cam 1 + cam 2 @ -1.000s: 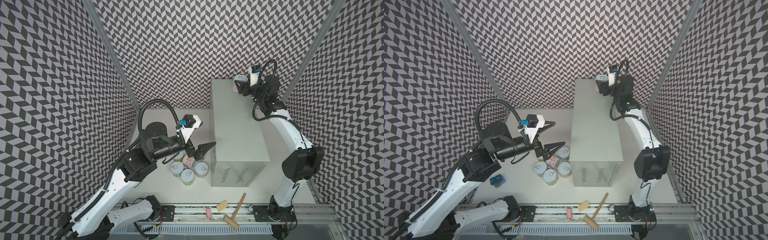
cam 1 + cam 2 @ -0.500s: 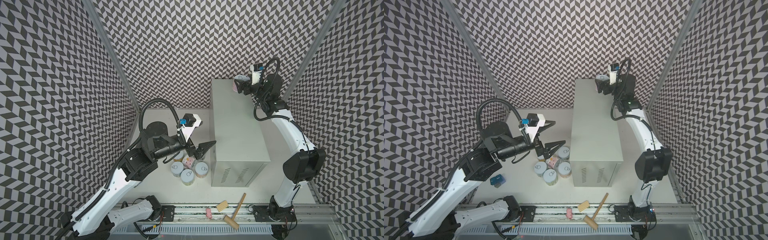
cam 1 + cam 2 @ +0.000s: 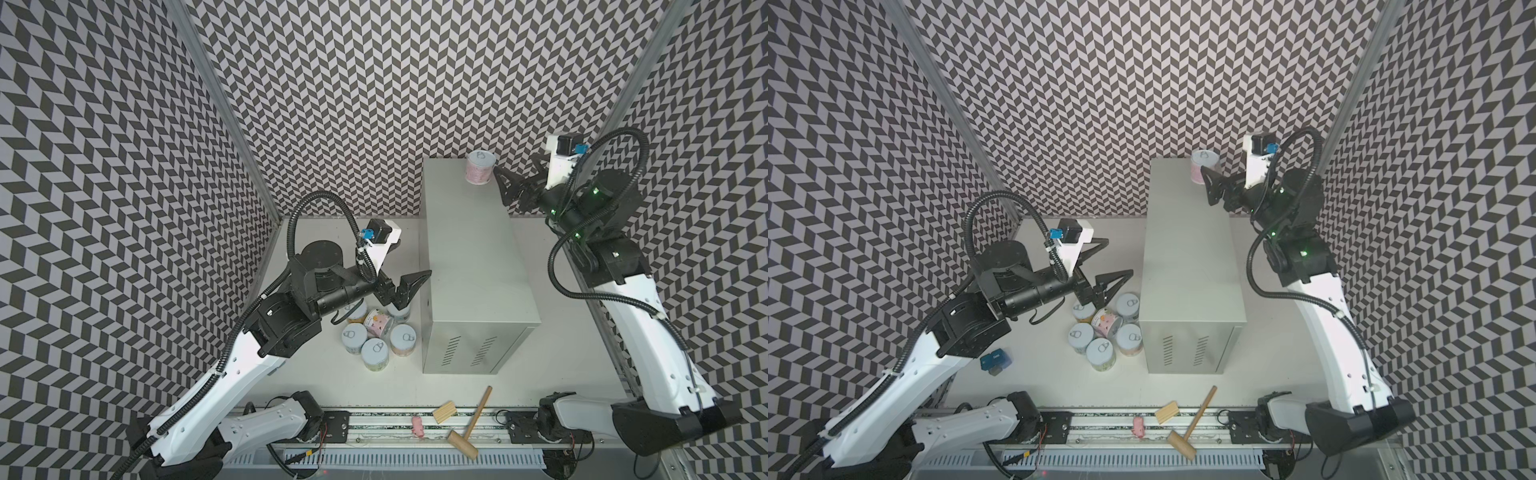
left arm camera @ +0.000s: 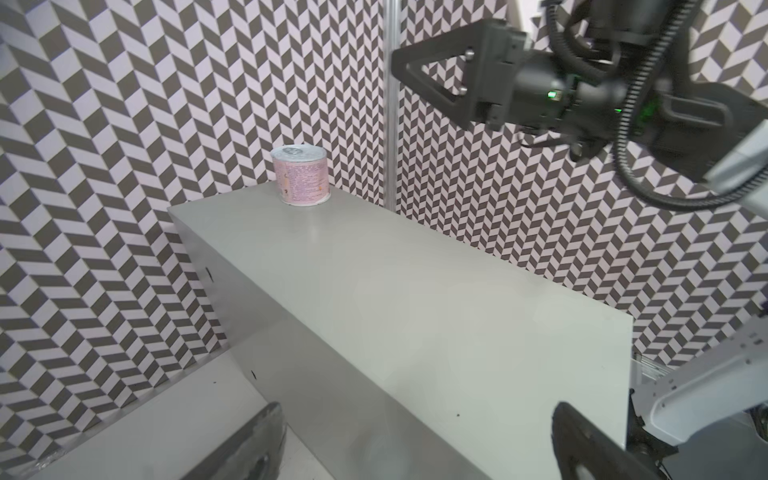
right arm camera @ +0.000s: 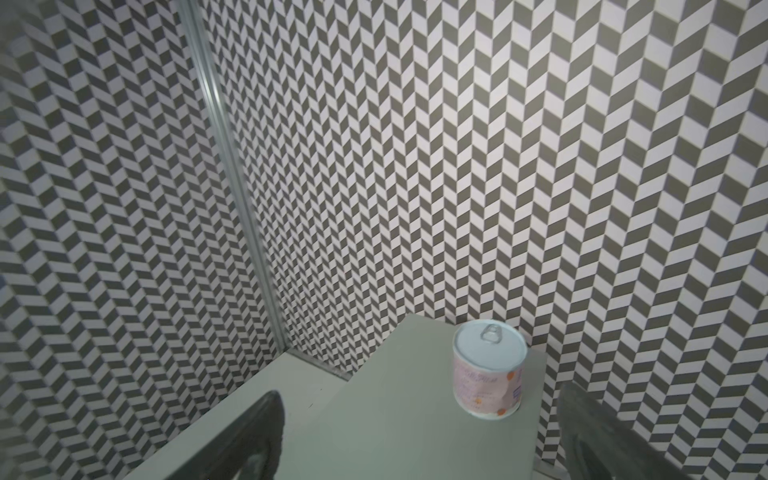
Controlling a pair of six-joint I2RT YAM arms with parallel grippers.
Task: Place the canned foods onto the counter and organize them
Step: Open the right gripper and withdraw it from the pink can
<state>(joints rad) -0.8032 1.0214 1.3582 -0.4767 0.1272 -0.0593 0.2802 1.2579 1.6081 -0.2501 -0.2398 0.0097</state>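
Atop counter [image 3: 469, 257], 1 pink can [image 3: 480, 168]; on table, blue case [image 3: 994, 360] in a top view

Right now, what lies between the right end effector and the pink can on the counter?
Nothing; the right wrist view shows only bare counter between the right end effector and the pink can.

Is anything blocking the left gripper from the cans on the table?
Nothing visible does. The left gripper hangs open right above the cans, and nothing shows between them. The counter is bare too, except for one pink can at its far corner.
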